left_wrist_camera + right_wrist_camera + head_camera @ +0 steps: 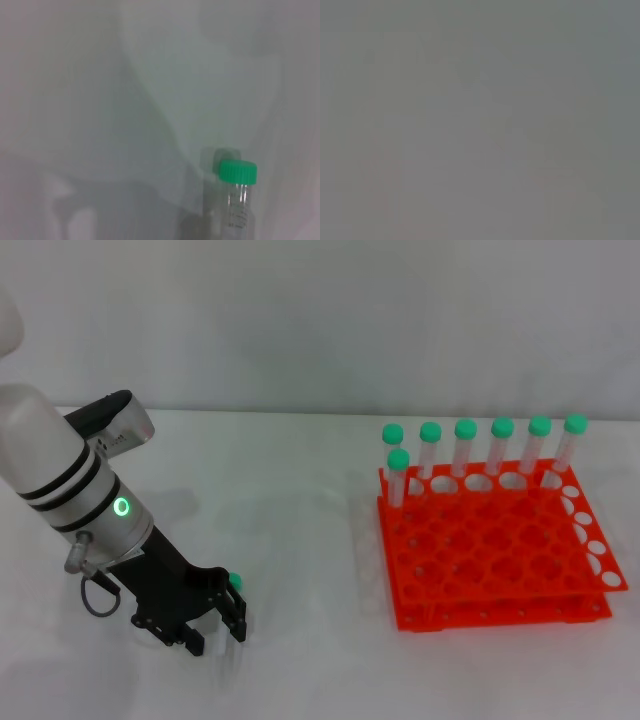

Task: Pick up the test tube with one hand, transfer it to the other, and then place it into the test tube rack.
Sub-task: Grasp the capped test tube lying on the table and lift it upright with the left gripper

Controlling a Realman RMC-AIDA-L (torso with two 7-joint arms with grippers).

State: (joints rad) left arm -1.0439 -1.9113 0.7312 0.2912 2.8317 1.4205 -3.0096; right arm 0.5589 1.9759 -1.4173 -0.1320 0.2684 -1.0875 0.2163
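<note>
Head view, left to right. At the left, the thick white and silver left arm with black bands and a green ring light reaches down to the white tabletop (300, 540). Its black two-fingered left gripper (213, 632) is lowered to the table surface near the front edge of the view. The slim clear plastic test tube with a round green cap (234, 583) lies at the gripper: the cap shows just beside the right-hand finger, and the clear body is mostly hidden by the fingers. The jaws stand part open around the tube's position, wider than the tube, and do not grip it.

In the left wrist view the same test tube (239, 200) appears close to the camera, its green cap sharp against the pale table and printed markings visible on its clear wall.

At the right of the head view, well apart from the gripper, stands the bright orange plastic test tube rack (495, 560), two tiers of round holes in a grid. Seven other green-capped clear tubes (465, 445) stand upright in its far rows.

The right wrist view shows only a featureless grey field; the right gripper appears in no view.
</note>
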